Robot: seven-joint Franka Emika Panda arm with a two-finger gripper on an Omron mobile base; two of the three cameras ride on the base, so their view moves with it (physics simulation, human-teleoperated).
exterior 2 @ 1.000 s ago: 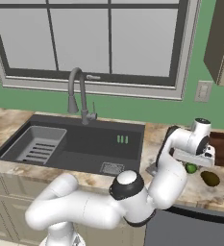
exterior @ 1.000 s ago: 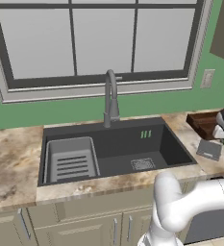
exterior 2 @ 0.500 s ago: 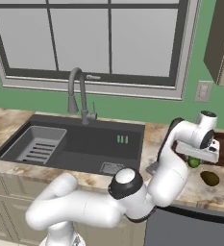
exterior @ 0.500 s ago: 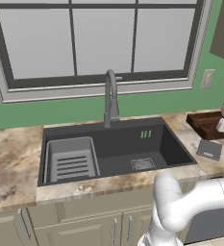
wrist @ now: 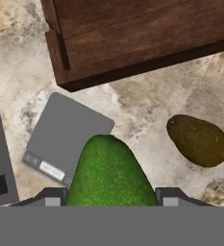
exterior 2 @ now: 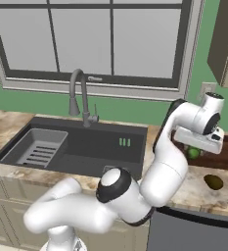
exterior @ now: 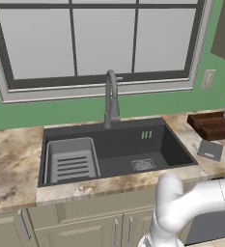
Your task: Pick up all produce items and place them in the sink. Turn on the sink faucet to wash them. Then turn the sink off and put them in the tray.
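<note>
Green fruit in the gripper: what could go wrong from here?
The green fruit sits between the gripper fingers above the counter; being rounded, it may slip on the way to the sink. A drop could land on the grey square or roll against the brown fruit.

Green produce item (wrist: 108, 173) higher — in raised jaws.

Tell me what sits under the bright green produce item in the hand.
Under the bright green produce item, which the hand grips, lie marbled counter and a corner of the flat grey square. Whatever lies directly beneath stays covered.
</note>
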